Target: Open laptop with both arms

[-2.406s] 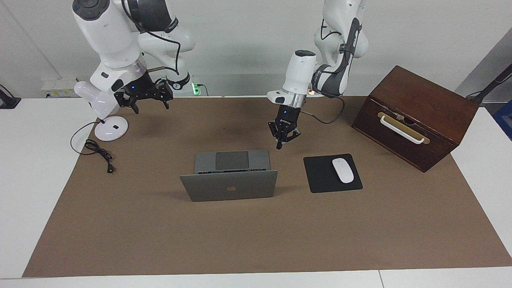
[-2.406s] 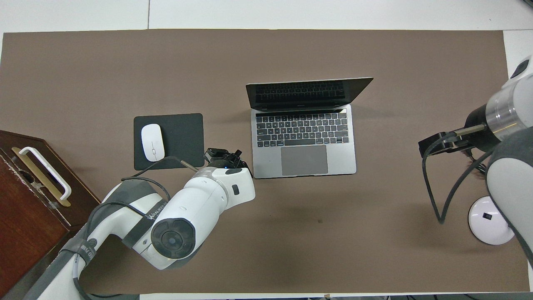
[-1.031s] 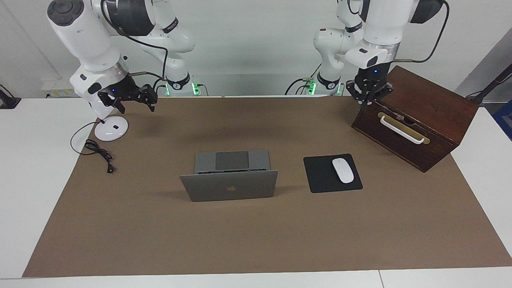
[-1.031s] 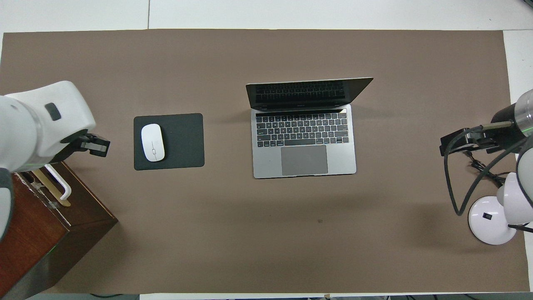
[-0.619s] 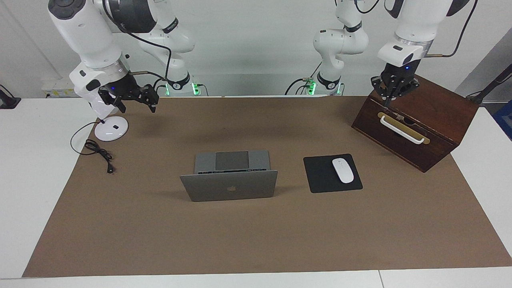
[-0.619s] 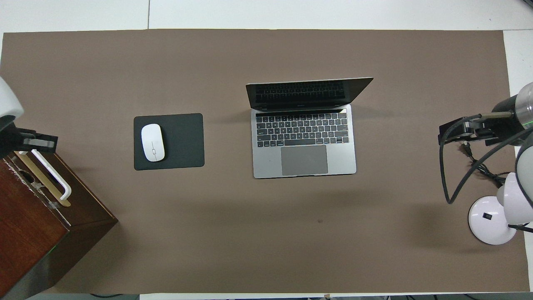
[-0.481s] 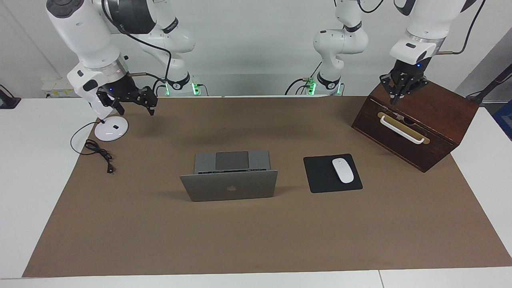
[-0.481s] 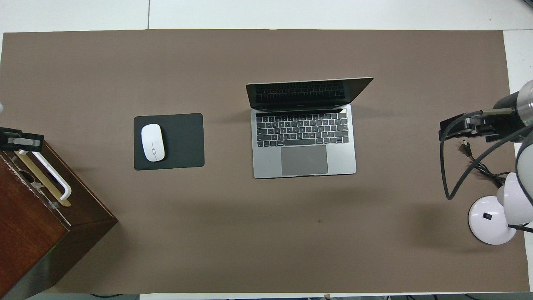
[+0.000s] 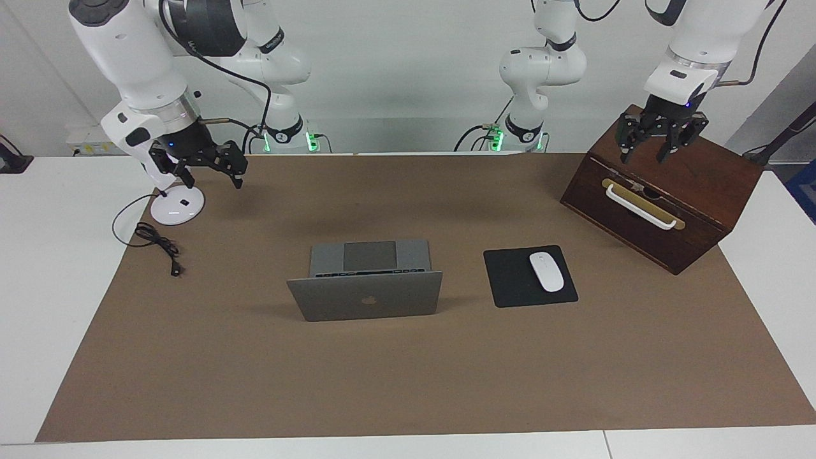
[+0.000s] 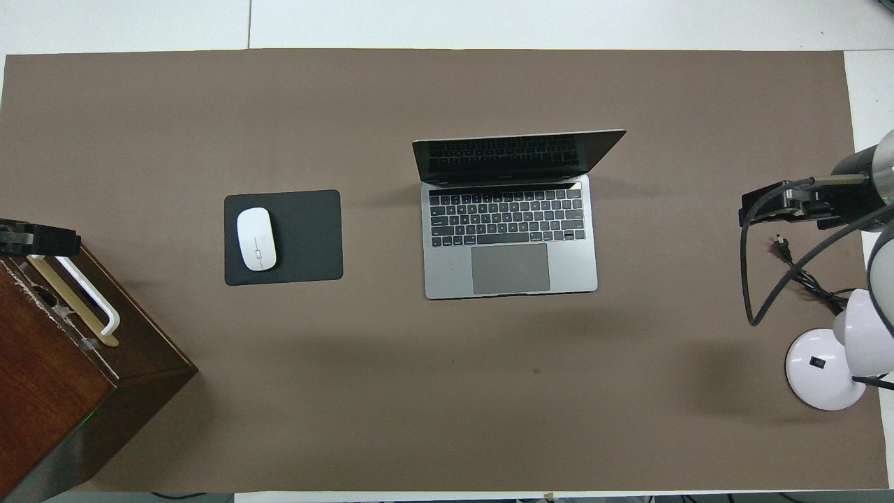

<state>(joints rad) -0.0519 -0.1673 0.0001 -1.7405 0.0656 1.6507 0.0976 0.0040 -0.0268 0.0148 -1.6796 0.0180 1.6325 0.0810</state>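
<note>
The silver-grey laptop (image 9: 366, 296) stands open in the middle of the brown mat, its lid upright with the logo showing. Its dark keyboard and trackpad show in the overhead view (image 10: 510, 237). My left gripper (image 9: 645, 153) is open and empty, raised over the top of the wooden box, well away from the laptop; only its tip shows in the overhead view (image 10: 38, 239). My right gripper (image 9: 213, 180) is open and empty, raised over the mat beside the lamp base, at the right arm's end of the table; it also shows in the overhead view (image 10: 761, 202).
A dark wooden box (image 9: 663, 191) with a white handle stands at the left arm's end. A black mouse pad (image 9: 510, 280) with a white mouse (image 9: 546, 271) lies beside the laptop. A white lamp base (image 9: 177, 205) and a black cable (image 9: 153, 239) lie at the right arm's end.
My left gripper has risen from beside the laptop, swung over the wooden box and opened. My right gripper has drifted slightly toward its own end. The laptop has not moved.
</note>
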